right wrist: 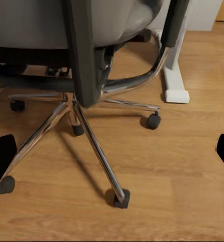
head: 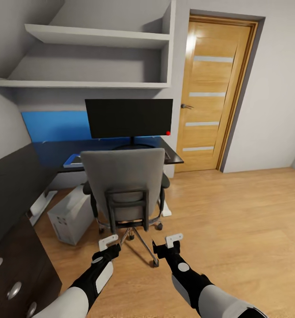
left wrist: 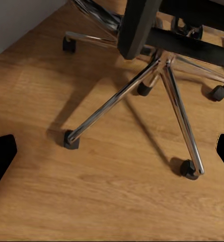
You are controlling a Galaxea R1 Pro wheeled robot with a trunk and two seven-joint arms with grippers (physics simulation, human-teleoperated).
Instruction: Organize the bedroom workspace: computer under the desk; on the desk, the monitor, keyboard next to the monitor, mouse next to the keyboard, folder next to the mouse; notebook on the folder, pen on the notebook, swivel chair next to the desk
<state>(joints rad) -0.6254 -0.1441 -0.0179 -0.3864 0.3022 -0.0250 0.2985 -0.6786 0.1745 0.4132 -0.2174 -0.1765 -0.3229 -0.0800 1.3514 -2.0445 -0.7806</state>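
Head view: faces the back of the swivel chair [head: 125, 185], parked close against the worktop [head: 50, 150] with the monitor [head: 129, 117] upright on it behind the backrest. Shows the computer [head: 70, 218] on the wooden floor [head: 236, 221] to the chair's left, partly beneath the worktop edge, and a bright blue notebook [head: 72, 160] peeking out on the worktop past the backrest. Hides the seat top, so cannot tell whether the folder lies there. Holds the left end effector [head: 108, 244] and right end effector [head: 169, 242] low, just short of the chrome base, apart from the chair. Cannot tell from here whether either is spread or pressed together.

Left wrist view: looks down on the chrome star base [left wrist: 157, 80] and castors; dark fingertips [left wrist: 1, 156] sit far out at both margins, so left end effector spread wide, pinching nothing.

Right wrist view: takes in the black backrest frame [right wrist: 84, 55] and the white desk leg [right wrist: 174, 75] beyond; fingertips [right wrist: 2, 156] again at both margins, so spread and empty.

Judged best: raise both arms or move round the side before reaching, since the backrest blocks the seat; keep clear of the castors so the chair does not roll
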